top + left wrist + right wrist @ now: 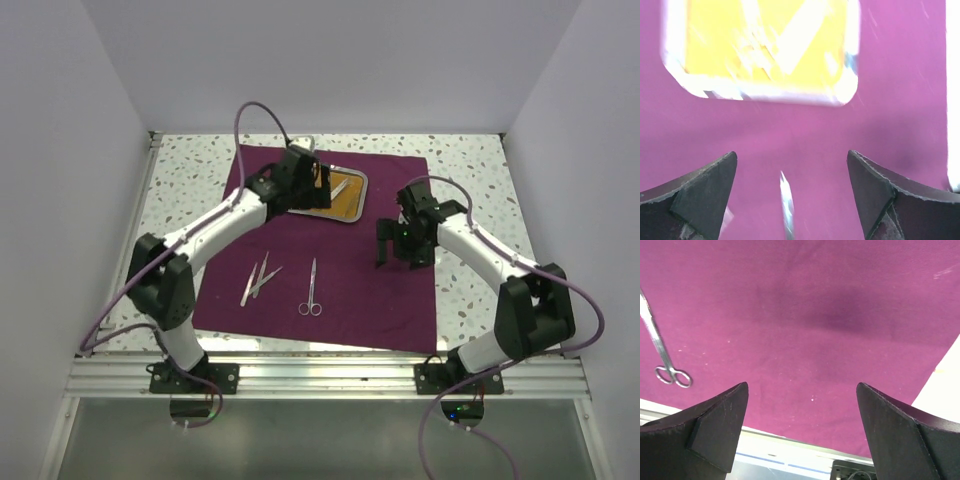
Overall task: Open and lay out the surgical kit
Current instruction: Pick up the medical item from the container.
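Left jaws stand wide apart, gripping nothing, just below the tray (pixel 765 93) at the top of the wrist view, with a blurred silver tip (pixel 786 200) between them. Right jaws gape too, idle over the cloth (pixel 805 315). Several tools seem left in the tray: straddle one squarely, then lay it beside the scissors (pixel 311 292).

Speckled terrazzo table (pixel 190 175) between plain white walls (pixel 330 60).
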`<state>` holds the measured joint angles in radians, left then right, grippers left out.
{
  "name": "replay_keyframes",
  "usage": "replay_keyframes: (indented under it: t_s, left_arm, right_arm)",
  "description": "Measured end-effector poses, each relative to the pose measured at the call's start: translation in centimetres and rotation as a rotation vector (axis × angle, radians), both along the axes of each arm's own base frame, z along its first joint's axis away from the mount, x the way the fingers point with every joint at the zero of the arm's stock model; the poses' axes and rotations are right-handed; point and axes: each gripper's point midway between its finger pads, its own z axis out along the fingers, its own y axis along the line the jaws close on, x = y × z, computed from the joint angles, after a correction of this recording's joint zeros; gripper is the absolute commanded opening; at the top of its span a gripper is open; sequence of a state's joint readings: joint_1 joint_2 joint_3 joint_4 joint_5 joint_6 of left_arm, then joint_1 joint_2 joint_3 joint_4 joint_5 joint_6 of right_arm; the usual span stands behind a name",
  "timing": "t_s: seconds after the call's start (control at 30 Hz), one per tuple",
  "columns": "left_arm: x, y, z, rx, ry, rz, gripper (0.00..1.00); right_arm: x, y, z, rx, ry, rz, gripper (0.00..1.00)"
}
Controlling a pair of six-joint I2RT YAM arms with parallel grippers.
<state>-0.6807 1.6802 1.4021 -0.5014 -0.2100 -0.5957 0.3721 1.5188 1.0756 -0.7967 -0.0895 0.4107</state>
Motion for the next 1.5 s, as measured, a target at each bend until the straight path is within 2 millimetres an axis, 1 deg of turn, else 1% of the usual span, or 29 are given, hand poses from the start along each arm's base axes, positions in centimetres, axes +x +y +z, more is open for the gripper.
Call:
replay_keyframes:
  t_s: [0.07,0.1,0.13,0.17,0.23,0.27,0.33,0.4,0.47,0.53,0.6,0.7,0.83,0.93,1.07,1.2,1.23,1.3,1.33,1.37,1.4,1.5]
  left_arm:
    - [4.4,1.7,0.3,0.033,-0.029,0.038,0.9]
    - [6.5,2.5,0.1,0.051,-0.036,0.055,0.89]
    - [8.4,3.4,-0.4,0.073,-0.035,0.07,0.87]
    - [9.9,4.0,-0.9,0.088,-0.036,0.079,0.86]
    - [12.9,5.3,-2.6,0.123,-0.022,0.09,0.84]
    - [14.2,5.6,-3.6,0.136,-0.013,0.087,0.8]
    - [16.1,5.9,-5.8,0.16,0.014,0.074,0.78]
    - [17.7,5.5,-7.5,0.166,0.028,0.053,0.77]
    - [18.9,4.9,-9.0,0.16,0.041,0.034,0.77]
    - [19.3,4.4,-10.1,0.157,0.056,0.014,0.77]
    - [19.6,3.8,-10.7,0.138,0.064,-0.005,0.76]
    - [19.8,3.2,-10.6,0.115,0.061,-0.023,0.73]
    - [20.2,2.9,-10.6,0.108,0.053,-0.026,0.63]
    - [20.1,3.0,-11.4,0.114,0.067,-0.026,0.62]
    - [20.1,3.3,-13.1,0.137,0.086,-0.019,0.6]
    - [20.3,3.2,-13.0,0.146,0.077,-0.013,0.57]
    - [20.4,3.2,-13.0,0.148,0.075,-0.012,0.53]
    - [20.3,3.0,-13.1,0.156,0.071,-0.014,0.5]
    - [20.3,2.9,-13.2,0.162,0.069,-0.014,0.47]
    - [20.3,2.8,-13.2,0.167,0.066,-0.014,0.45]
    - [20.3,2.5,-13.2,0.176,0.06,-0.02,0.42]
    - [20.0,1.8,-13.1,0.214,0.039,-0.029,0.38]
  right_arm:
    - [0.1,-0.2,0.8,0.001,-0.028,-0.005,0.93]
    - [0.1,-0.2,1.1,0.0,-0.04,-0.01,0.93]
    - [0.1,-0.3,1.4,0.003,-0.053,-0.015,0.93]
    - [0.0,-0.4,1.7,0.003,-0.062,-0.017,0.93]
    - [-0.3,-0.6,2.1,0.003,-0.072,-0.025,0.93]
    - [-0.5,-0.8,2.2,-0.003,-0.075,-0.029,0.93]
    - [-1.0,-1.2,2.4,-0.013,-0.077,-0.037,0.94]
    - [-1.7,-1.6,2.4,-0.021,-0.069,-0.046,0.94]
    - [-2.4,-2.1,2.3,-0.035,-0.063,-0.062,0.94]
    - [-3.0,-2.4,2.2,-0.043,-0.053,-0.074,0.94]
    - [-3.4,-2.6,2.0,-0.049,-0.04,-0.085,0.94]
    - [-3.7,-3.0,1.7,-0.064,-0.026,-0.1,0.94]
    - [-3.8,-3.0,1.4,-0.073,-0.011,-0.107,0.94]
    - [-3.4,-3.0,1.3,-0.087,0.004,-0.107,0.94]
    - [-2.4,-2.9,1.6,-0.097,-0.001,-0.109,0.94]
    - [-2.0,-2.8,1.7,-0.102,-0.009,-0.106,0.94]
    - [-2.0,-2.8,1.7,-0.103,-0.007,-0.104,0.94]
    - [-2.1,-2.9,1.7,-0.105,-0.006,-0.101,0.94]
    - [-2.1,-2.9,1.7,-0.106,-0.006,-0.1,0.94]
    - [-2.1,-2.9,1.7,-0.106,-0.006,-0.098,0.94]
    - [-2.1,-2.9,1.7,-0.107,-0.007,-0.096,0.94]
    - [-2.3,-3.1,1.5,-0.114,-0.002,-0.09,0.94]
